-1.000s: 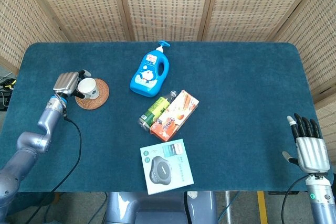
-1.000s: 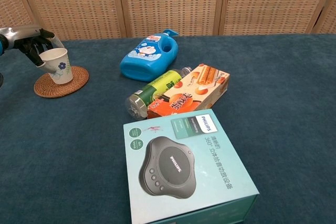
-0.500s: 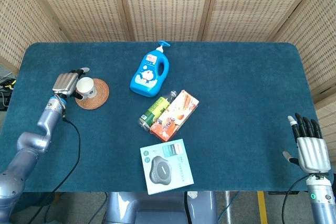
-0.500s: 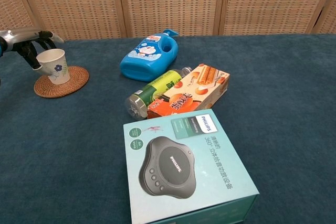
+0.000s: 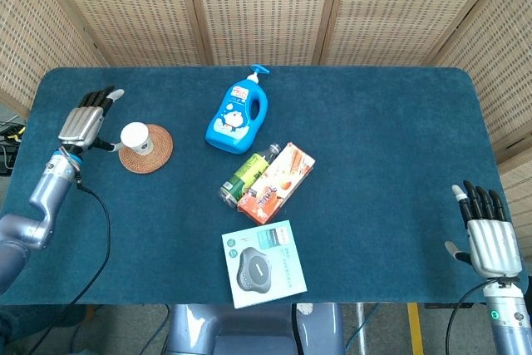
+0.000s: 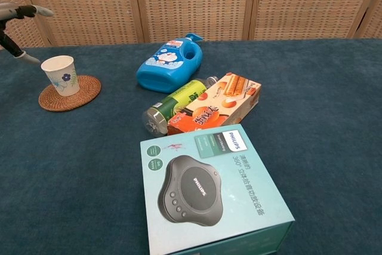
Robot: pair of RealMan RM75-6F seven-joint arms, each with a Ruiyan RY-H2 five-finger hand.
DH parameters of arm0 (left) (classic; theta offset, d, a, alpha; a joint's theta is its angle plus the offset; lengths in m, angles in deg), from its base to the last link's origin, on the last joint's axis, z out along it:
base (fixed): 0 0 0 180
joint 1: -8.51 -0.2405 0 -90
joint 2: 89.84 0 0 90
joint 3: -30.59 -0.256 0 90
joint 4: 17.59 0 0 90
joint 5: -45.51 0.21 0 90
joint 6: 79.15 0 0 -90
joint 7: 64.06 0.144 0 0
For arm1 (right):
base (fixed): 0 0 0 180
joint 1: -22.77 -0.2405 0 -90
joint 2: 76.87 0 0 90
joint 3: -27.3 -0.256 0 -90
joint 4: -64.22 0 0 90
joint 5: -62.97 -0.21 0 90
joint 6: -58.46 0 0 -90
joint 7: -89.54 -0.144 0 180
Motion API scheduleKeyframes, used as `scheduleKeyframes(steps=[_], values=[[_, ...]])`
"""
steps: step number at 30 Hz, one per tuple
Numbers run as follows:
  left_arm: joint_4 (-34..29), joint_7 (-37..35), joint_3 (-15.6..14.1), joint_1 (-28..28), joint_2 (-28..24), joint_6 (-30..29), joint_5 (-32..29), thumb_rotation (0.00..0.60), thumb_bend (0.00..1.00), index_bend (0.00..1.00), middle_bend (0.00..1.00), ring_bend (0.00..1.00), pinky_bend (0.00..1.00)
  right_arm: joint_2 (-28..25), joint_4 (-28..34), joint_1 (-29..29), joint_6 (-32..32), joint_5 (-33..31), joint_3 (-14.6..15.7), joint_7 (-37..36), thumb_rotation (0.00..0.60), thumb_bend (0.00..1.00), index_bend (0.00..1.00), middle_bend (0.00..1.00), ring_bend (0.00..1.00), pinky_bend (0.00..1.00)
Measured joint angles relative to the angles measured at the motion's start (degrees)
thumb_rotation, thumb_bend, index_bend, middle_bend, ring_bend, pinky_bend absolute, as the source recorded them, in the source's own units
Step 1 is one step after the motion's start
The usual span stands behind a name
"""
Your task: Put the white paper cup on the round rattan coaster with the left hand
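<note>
The white paper cup (image 5: 135, 138) (image 6: 60, 74), printed with a small blue flower, stands upright on the round rattan coaster (image 5: 153, 153) (image 6: 74, 95) at the table's left side, toward the coaster's left edge. My left hand (image 5: 85, 119) hovers just left of the cup with its fingers spread, holding nothing and apart from the cup. In the chest view only the fingertips (image 6: 22, 11) of that hand show at the top left corner. My right hand (image 5: 485, 237) hovers open over the table's near right corner, far from the cup.
A blue pump bottle (image 5: 238, 111) lies mid-table. A green bottle (image 5: 246, 174) and an orange snack box (image 5: 278, 181) lie side by side below it. A pale Philips speaker box (image 5: 263, 263) sits at the near edge. Wicker screens stand behind the table.
My left hand has let go of the cup, spread its fingers and drawn back to the left and up. The cup stays upright on the coaster. The right hand has barely moved.
</note>
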Motion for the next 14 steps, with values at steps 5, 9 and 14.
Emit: scheduleKeyframes(steps=[5, 9, 14], values=[[-8.7, 2.3, 0.5, -5.0, -5.7, -7.2, -1.0, 0.600, 0.00, 0.00, 0.00, 0.00, 0.00, -0.8, 0.7, 0.4, 1.1, 1.0, 0.2, -1.2, 0.600, 0.00, 0.00, 0.00, 0.00, 0.00], [-21.1, 6.1, 0.6, -9.7, -11.3, -11.7, -2.6, 0.600, 0.00, 0.00, 0.00, 0.00, 0.00, -1.3, 0.9, 0.6, 1.3, 1.7, 0.4, -2.4, 0.600, 0.00, 0.00, 0.00, 0.00, 0.00], [-42.0, 15.9, -0.3, -16.8, -19.7, -18.4, -4.8, 0.600, 0.00, 0.00, 0.00, 0.00, 0.00, -1.8, 0.9, 0.7, 1.4, 2.1, 0.6, -3.3, 0.600, 0.00, 0.00, 0.00, 0.00, 0.00]])
